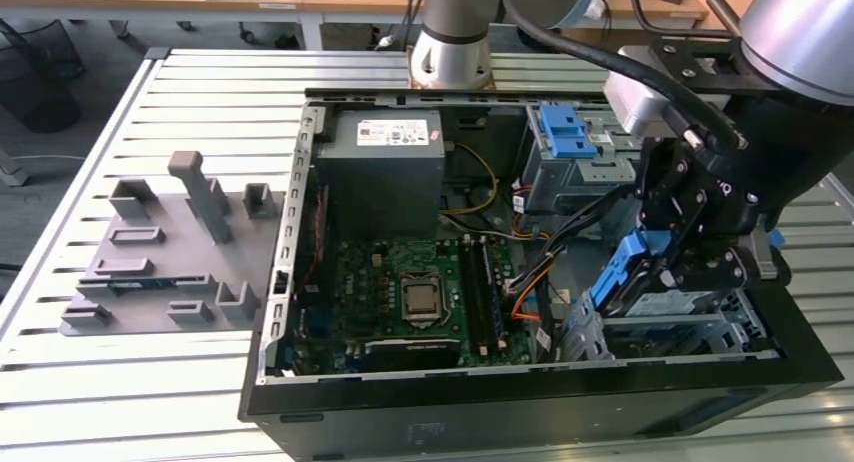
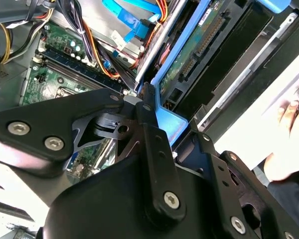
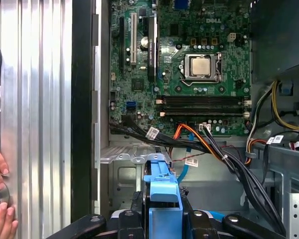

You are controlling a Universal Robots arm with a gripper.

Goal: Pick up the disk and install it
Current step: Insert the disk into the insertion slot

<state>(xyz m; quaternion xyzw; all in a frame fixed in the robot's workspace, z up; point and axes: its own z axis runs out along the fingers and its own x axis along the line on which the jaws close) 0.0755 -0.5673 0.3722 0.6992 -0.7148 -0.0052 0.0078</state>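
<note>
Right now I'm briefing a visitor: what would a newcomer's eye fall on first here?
In the exterior view's middle, the open computer case bares its green motherboard. At that view's right, the black claw grips the blue-bracketed disk, tilted at the drive cage.

There is one black computer case (image 1: 534,407), one green motherboard (image 1: 387,282), one grey metal box (image 1: 387,182), one blue-bracketed silver disk (image 1: 663,304).
</note>
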